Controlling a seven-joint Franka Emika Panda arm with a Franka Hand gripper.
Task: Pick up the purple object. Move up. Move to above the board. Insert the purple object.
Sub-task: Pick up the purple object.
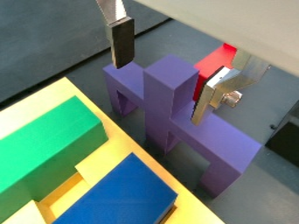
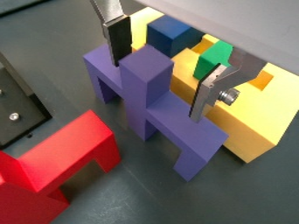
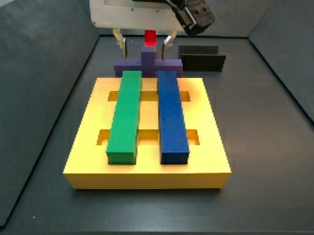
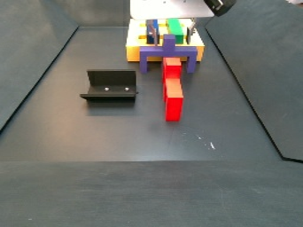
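Observation:
The purple object (image 1: 176,122) stands upright on the dark floor against the edge of the yellow board (image 1: 35,103), between the board and a red block. It shows in both wrist views (image 2: 146,96) and both side views (image 3: 149,64) (image 4: 162,56). My gripper (image 1: 167,70) (image 2: 166,66) is open and low over it. The fingers (image 1: 121,39) (image 2: 218,87) stand on either side of the raised central post, with gaps to it. The board (image 3: 147,170) carries a long green bar (image 3: 127,110) and a long blue bar (image 3: 172,110).
A red block (image 4: 174,89) (image 2: 59,162) lies on the floor right behind the purple object, pointing away from the board. The black fixture (image 4: 109,86) (image 3: 200,57) stands on the floor off to one side. Dark walls ring the floor.

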